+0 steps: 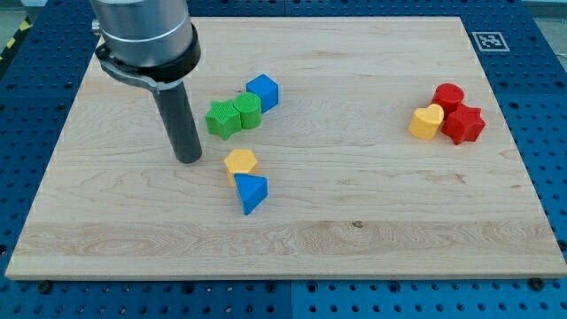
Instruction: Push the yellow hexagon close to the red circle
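The yellow hexagon (240, 163) lies on the wooden board, left of centre, touching a blue triangle (252, 192) just below it. The red circle (448, 97) sits far off at the view's right, with a red star (464, 124) below it and a yellow heart (427, 121) to its left, all three touching. My tip (189, 159) rests on the board a short way left of the yellow hexagon, apart from it.
A green star (222, 119), a green circle (247, 110) and a blue cube (263, 91) form a touching row above the yellow hexagon. The board's edges (283, 276) border a blue perforated table. A marker tag (487, 41) sits at the top right corner.
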`<act>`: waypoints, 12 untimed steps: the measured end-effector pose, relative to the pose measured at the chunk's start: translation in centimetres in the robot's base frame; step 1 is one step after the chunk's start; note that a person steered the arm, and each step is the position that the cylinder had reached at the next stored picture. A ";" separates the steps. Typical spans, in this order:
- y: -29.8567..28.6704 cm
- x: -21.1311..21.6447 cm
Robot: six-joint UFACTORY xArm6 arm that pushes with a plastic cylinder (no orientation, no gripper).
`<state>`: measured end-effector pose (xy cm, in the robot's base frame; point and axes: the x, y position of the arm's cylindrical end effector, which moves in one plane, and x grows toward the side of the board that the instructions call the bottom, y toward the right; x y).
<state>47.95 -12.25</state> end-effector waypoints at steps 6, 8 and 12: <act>13.9 4.3; 15.2 4.7; 18.5 6.1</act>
<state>54.07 6.29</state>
